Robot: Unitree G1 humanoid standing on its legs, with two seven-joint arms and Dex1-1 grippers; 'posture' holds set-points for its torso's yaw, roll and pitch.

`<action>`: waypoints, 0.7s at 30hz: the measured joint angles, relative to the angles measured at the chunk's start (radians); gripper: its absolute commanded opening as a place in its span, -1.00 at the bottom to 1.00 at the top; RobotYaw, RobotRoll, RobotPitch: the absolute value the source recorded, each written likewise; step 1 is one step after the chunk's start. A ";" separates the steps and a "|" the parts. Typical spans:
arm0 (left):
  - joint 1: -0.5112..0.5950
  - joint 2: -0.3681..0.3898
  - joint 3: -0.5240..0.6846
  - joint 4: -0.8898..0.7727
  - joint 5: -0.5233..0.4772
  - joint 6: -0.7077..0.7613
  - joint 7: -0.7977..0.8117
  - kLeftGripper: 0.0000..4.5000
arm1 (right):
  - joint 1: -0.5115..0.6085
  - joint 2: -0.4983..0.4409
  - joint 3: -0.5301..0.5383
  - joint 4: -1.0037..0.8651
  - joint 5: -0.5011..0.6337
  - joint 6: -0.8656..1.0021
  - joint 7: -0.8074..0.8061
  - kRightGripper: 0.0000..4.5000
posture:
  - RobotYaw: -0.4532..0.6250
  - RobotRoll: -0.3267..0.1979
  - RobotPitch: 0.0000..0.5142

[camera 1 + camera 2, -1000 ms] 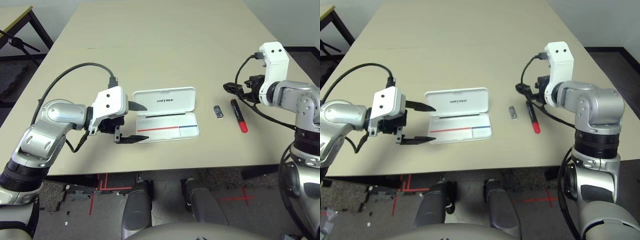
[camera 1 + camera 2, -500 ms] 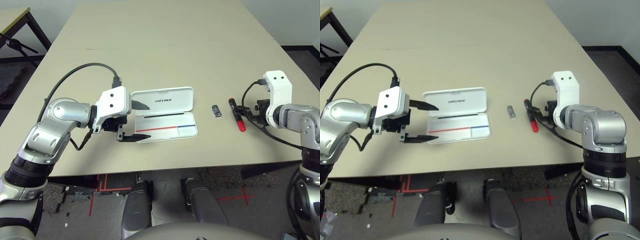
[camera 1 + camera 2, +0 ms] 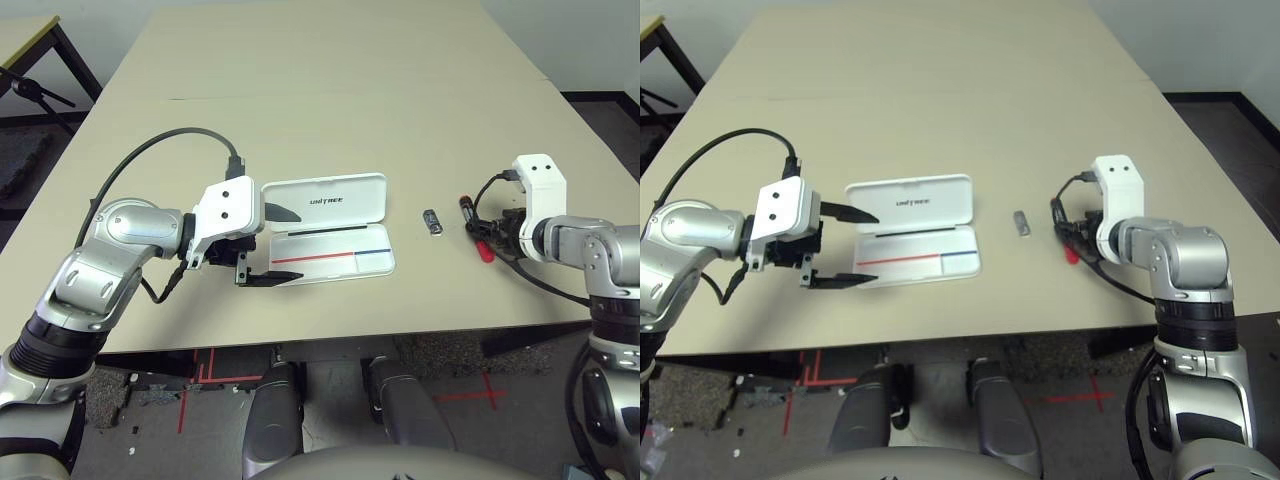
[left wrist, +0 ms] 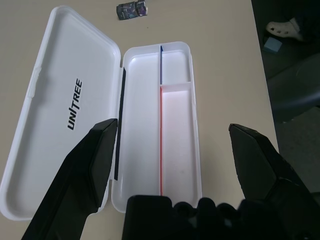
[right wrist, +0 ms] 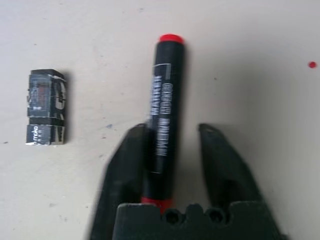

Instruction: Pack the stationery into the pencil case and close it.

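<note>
left wrist view shows you the open pencil case point(image 4: 140, 125) on the table point(image 4: 220, 60), the left gripper's point(image 4: 173, 123) jaws apart; right wrist view reveals lettering on the marker point(image 5: 162, 115) between the right gripper's point(image 5: 172, 126) parted jaws, partly hidden in your eye views.

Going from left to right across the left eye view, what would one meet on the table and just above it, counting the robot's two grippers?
Left gripper with its fingers apart, open white pencil case, small dark grey piece, red-and-black marker, with the right gripper coming down over it from the right.
</note>
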 measured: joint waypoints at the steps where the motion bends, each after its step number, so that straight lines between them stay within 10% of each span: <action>1: 0.000 0.000 0.000 0.000 0.000 0.000 0.001 1.00 | -0.003 -0.005 0.002 0.005 0.000 -0.003 0.004 -0.77 | -0.34 0.25 -0.42; 21: 0.006 0.050 0.013 0.033 0.011 -0.010 -0.004 1.00 | -0.101 -0.373 0.258 -0.070 0.049 -0.458 0.689 -0.79 | -0.31 0.25 -0.43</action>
